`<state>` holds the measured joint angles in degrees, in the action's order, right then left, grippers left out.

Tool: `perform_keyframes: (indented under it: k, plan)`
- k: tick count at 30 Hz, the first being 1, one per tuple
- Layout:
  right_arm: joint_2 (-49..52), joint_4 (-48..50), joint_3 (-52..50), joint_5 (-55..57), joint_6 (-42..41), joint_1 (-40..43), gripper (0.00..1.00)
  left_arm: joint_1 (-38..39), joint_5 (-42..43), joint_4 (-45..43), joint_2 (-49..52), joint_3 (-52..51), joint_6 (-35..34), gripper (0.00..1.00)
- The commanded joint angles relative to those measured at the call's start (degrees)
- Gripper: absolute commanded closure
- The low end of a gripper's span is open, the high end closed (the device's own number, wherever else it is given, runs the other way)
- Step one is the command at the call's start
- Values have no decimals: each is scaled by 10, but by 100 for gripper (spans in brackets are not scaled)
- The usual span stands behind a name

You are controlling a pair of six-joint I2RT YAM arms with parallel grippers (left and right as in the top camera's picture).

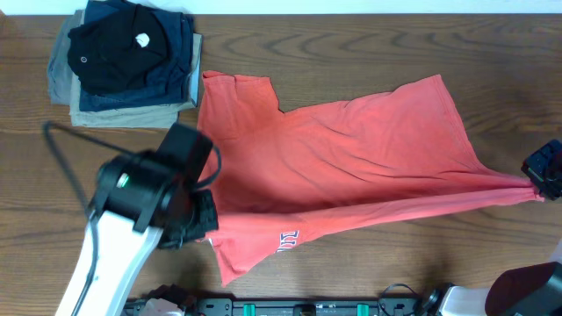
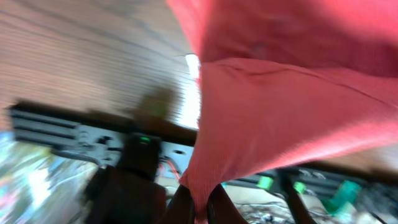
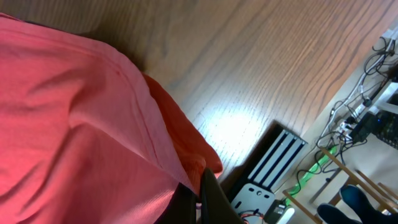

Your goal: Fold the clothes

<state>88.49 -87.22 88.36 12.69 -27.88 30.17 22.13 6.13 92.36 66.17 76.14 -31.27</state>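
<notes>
The clothes, a coral-red T-shirt (image 1: 334, 167), lie spread across the wooden table with white lettering near the front hem. My left gripper (image 1: 204, 219) is shut on the shirt's left front edge, pinching the fabric (image 2: 261, 118) between its dark fingers (image 2: 180, 208). At the far right, my right gripper (image 1: 537, 180) is shut on the shirt's stretched corner. The cloth (image 3: 81, 124) bunches into its fingers (image 3: 214, 199). A taut fold runs between the two grips.
A stack of folded garments (image 1: 127, 61), black on navy on khaki, sits at the table's back left. A black rail with cables (image 1: 307, 307) runs along the front edge. Bare wood (image 1: 492, 61) lies behind and right of the shirt.
</notes>
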Motion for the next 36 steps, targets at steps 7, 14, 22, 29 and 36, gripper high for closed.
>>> perform_keyframes:
  k: [7, 14, 22, 29, 36]
  plan:
    - [-3, 12, -3, 4, -9, 5, 99, 95, 75, 44, -100, -5, -63, 94]
    - [-1, 28, -4, 4, -30, 5, 99, 107, 22, 44, -86, -75, -94, 94]
    - [9, 40, -6, 4, -43, 5, 99, 107, 0, -16, -39, -144, -96, 94]
    - [32, 62, -38, 4, -43, 5, 99, 107, -33, -51, 2, -145, -96, 94]
    - [60, 106, -68, -14, -49, 5, 99, 107, -71, -120, 29, -145, -100, 94]
